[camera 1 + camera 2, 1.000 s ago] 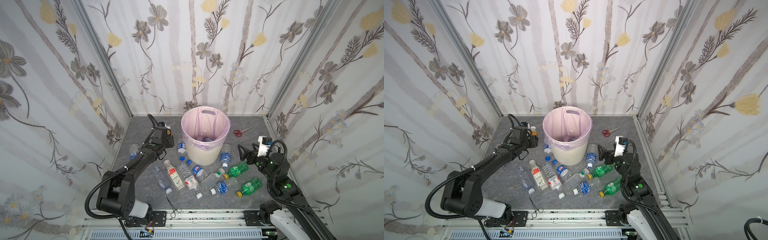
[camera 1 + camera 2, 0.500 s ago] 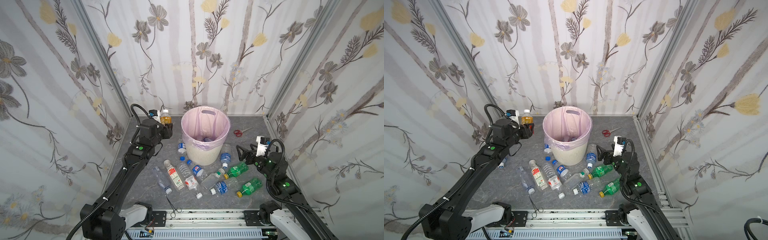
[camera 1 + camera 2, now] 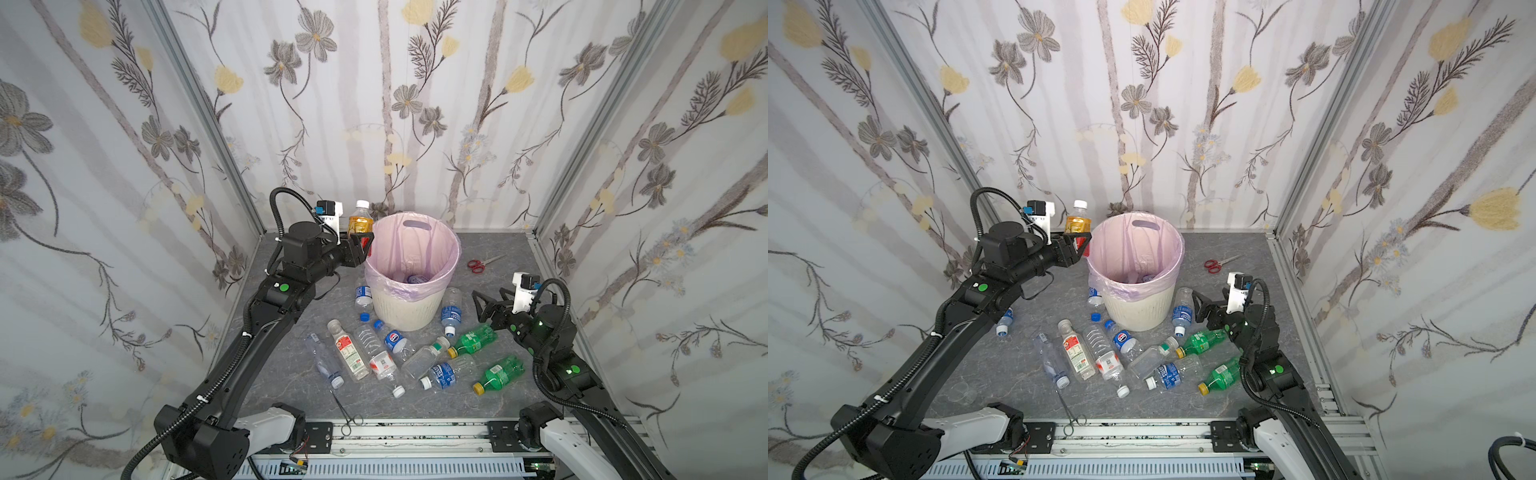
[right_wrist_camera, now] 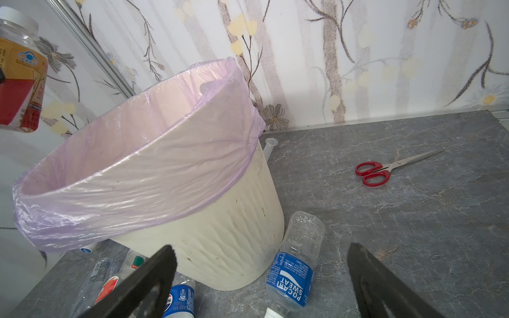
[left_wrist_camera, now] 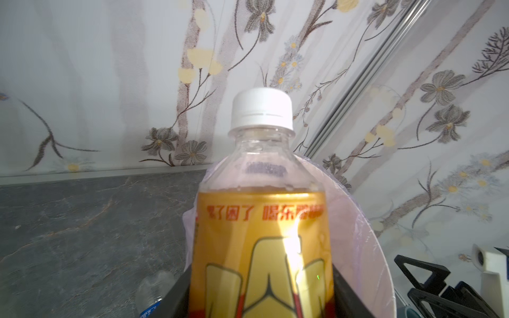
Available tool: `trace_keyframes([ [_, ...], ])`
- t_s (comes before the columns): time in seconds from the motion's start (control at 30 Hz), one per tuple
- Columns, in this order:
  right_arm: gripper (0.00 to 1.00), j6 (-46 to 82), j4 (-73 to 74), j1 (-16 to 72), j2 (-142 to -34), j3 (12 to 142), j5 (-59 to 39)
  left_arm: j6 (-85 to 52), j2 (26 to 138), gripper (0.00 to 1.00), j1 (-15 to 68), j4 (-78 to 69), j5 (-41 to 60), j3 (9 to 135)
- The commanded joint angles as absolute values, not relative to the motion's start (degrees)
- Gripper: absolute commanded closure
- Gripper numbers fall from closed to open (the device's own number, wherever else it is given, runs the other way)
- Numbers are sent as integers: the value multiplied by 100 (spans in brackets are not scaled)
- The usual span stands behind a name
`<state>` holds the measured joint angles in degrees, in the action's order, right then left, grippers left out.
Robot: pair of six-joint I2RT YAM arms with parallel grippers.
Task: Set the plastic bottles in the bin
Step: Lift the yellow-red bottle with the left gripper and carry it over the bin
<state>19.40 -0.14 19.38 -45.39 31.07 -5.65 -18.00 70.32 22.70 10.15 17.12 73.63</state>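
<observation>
Since a second ago: white-capped clear plastic bottle with orange label [image 3: 360, 219], upright, clamped in left gripper [image 3: 360, 244], raised from table [image 3: 498, 266] to just beside rim of pink-lined round cream ribbed bin [image 3: 405, 309]. Not yet over opening. Right gripper [image 3: 487, 296] spread wide, empty.

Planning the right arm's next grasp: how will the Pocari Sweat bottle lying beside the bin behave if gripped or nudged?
The Pocari Sweat bottle looks empty, so probably light and easily knocked. Lying on its round side, it may roll when nudged, though the bin beside it could block that. Its thin clear wall would likely dent under a firm squeeze.
</observation>
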Motion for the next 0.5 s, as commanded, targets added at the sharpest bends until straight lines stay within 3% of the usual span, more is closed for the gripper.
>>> trace_keyframes([
  [0.0,3,1959,40,1939,-4559,3093,-579,-1880,7177,43,2370,888,1922,7608],
  [0.47,3,1986,0,1938,-4570,3081,-580,-1934,7639,42,2841,732,1961,7711],
])
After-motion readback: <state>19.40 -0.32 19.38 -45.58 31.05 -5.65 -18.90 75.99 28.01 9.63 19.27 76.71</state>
